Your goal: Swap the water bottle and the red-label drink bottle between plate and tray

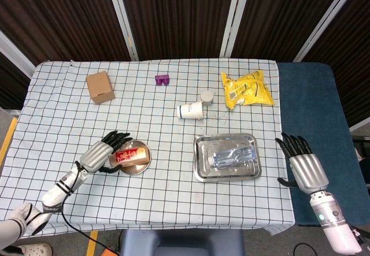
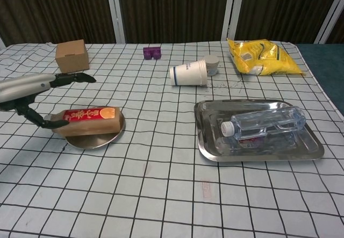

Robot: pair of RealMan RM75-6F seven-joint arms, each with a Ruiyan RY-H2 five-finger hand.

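Observation:
The red-label drink bottle (image 1: pixel 131 155) (image 2: pixel 87 120) lies on its side across the small round metal plate (image 1: pixel 140 167) (image 2: pixel 110 139) at the front left. My left hand (image 1: pixel 100 154) (image 2: pixel 29 86) is just left of it, fingers spread above and beside the bottle, with the thumb close to the bottle's left end. The clear water bottle (image 1: pixel 234 155) (image 2: pixel 265 122) lies on its side in the steel tray (image 1: pixel 202 173) (image 2: pixel 209 152) at the front right. My right hand (image 1: pixel 303 167) is off the table's right edge, open and holding nothing.
A tipped paper cup (image 1: pixel 190 111) (image 2: pixel 188 73) with a small grey cup (image 1: pixel 207 97) behind it lies mid-table. A yellow snack bag (image 1: pixel 247 88) (image 2: pixel 262 57) is at the back right, a cardboard box (image 1: pixel 100 86) (image 2: pixel 72 55) at the back left, a purple block (image 1: pixel 162 80) (image 2: pixel 152 52) at the back.

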